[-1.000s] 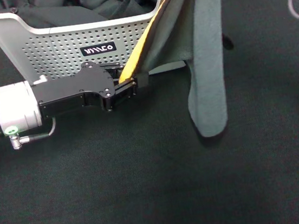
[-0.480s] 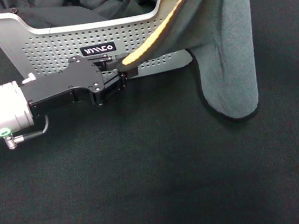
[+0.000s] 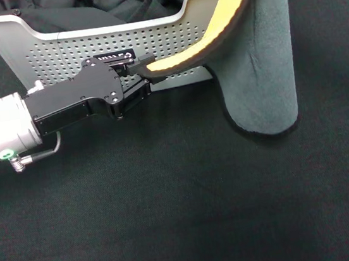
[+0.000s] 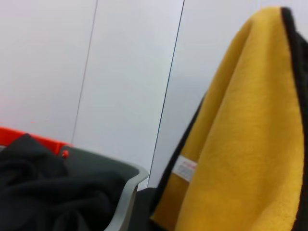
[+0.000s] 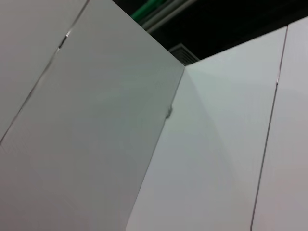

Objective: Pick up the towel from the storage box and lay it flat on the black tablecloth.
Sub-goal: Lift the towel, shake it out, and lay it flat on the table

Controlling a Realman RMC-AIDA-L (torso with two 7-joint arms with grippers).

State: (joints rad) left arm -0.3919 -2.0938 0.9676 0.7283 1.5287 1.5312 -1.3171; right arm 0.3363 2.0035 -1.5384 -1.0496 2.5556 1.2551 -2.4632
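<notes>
The towel (image 3: 258,63) hangs from above the head view's top edge, grey-teal face outward, its black-edged lower end curling just above the black tablecloth (image 3: 184,212). Its yellow-orange reverse (image 3: 214,36) shows along one edge. My left gripper (image 3: 145,70) pinches that edge of the towel, right in front of the storage box (image 3: 56,52). The left wrist view shows the yellow face (image 4: 250,144) with a small white tag and the box rim (image 4: 130,192). The right gripper is out of view; what holds the towel's top is hidden.
Plain black garments (image 3: 83,8) fill the storage box, also seen in the left wrist view (image 4: 48,192). The box stands at the back of the tablecloth, left of centre. The right wrist view shows white wall panels (image 5: 144,144) and a dark strip of ceiling.
The right gripper has left the head view at the top. The towel has swung and lifted, its yellow edge now arching higher. My left gripper has moved slightly up and back with the edge.
</notes>
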